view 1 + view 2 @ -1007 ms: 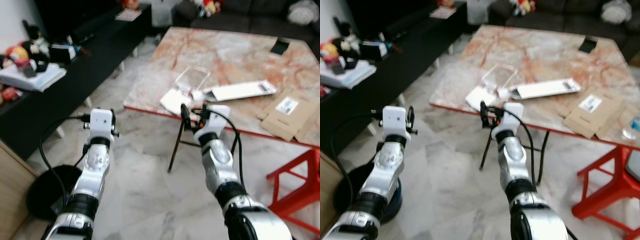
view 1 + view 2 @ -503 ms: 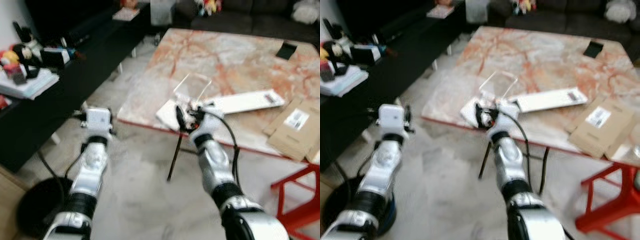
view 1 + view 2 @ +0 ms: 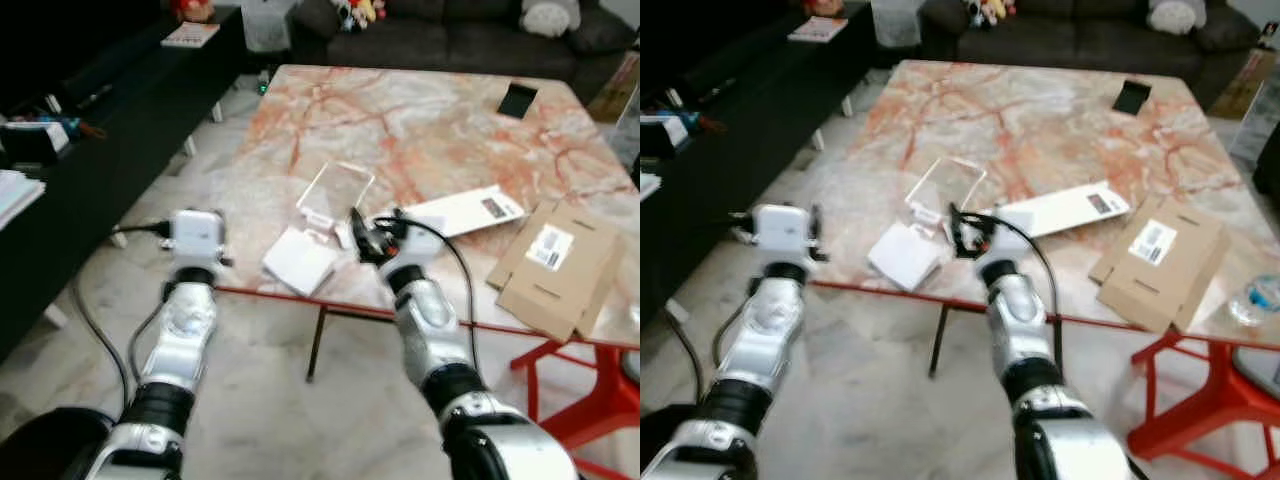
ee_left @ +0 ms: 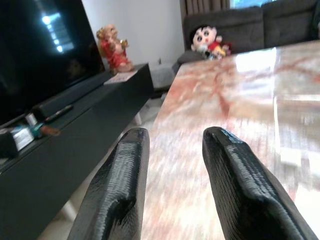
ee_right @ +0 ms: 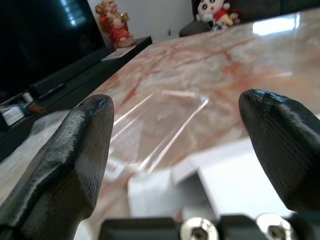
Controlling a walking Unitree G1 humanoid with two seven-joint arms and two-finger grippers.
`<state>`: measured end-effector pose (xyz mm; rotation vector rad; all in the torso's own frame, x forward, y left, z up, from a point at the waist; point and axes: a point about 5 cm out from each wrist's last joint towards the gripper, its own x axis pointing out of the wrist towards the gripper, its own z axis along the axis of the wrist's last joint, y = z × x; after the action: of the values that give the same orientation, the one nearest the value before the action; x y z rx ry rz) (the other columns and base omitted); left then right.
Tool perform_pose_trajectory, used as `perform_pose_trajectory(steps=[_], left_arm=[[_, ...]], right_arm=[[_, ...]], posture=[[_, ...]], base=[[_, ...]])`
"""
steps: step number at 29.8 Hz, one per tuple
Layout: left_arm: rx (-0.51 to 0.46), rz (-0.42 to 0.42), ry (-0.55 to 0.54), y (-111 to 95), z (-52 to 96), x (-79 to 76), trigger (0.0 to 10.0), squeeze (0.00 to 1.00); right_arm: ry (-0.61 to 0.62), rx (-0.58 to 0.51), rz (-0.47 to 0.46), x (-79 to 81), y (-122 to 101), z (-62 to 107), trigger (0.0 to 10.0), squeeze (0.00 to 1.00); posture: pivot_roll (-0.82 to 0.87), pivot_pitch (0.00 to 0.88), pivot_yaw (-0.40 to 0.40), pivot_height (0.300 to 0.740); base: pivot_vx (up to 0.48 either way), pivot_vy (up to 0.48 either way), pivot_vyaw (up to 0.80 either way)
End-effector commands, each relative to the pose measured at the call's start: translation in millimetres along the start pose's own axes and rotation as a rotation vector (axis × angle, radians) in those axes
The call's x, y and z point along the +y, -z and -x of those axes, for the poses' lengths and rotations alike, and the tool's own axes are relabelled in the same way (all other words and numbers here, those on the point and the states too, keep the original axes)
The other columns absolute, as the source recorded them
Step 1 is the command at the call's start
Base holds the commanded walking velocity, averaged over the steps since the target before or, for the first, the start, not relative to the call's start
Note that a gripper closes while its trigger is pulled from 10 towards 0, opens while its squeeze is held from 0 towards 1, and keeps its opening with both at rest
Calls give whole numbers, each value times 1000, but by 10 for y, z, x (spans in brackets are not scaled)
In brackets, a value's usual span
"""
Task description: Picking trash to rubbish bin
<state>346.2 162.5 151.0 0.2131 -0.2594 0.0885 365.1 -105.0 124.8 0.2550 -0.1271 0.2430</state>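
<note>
the left claw (image 3: 196,232) hovered off the bench (image 3: 420,110) edge, fingers parted narrowly, empty. a white packet (image 3: 298,260) lay by the near edge, a clear plastic tray (image 3: 335,190) just beyond it. the right claw (image 3: 362,236), spread wide and empty, sat nearer, the tray straight ahead between its fingers.

**Colours / patterns**

Table (image 3: 420,110): pale marble, orange-red veining, red edge and black legs.
Clear plastic tray (image 3: 335,190): transparent.
Folded paper (image 3: 297,260): white.
Long flat box (image 3: 462,210): white, small dark label.
Cardboard (image 3: 550,262): brown, white label.
Phone-like slab (image 3: 517,100): black.
Floor (image 3: 250,380): grey-white marble.
TV cabinet (image 3: 110,150): black.
Sofa (image 3: 450,40): dark grey.
Right claw (image 3: 362,238): black fingers, silver arm.
Left claw (image 4: 172,190): black, textured fingers.
</note>
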Motion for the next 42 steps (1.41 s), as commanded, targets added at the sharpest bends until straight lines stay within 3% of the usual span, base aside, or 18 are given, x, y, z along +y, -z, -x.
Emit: perform_pose_trajectory(steps=[1, 22, 28, 42], left_arm=[[-5, -27, -24, -14, -19, 110, 10000, 0], [-30, -19, -85, -78, -49, 146, 10000, 0], [-8, -13, -79, -20, 14, 105, 10000, 0], [38, -41, -106, 43, 0, 170, 10000, 0]], right_arm=[[-36, -13, -12, 139, -27, -50, 10000, 0], [-69, 2, 3, 165, -35, -71, 10000, 0], [-64, -1, 5, 129, -42, -62, 10000, 0], [-122, 13, 4, 181, -19, -52, 10000, 0]], posture=[[108, 74, -22, 740], [115, 70, -58, 740], [108, 77, -67, 740], [110, 87, -75, 740]], base=[[420, 0, 0], [397, 12, 0], [0, 0, 0], [0, 0, 0]])
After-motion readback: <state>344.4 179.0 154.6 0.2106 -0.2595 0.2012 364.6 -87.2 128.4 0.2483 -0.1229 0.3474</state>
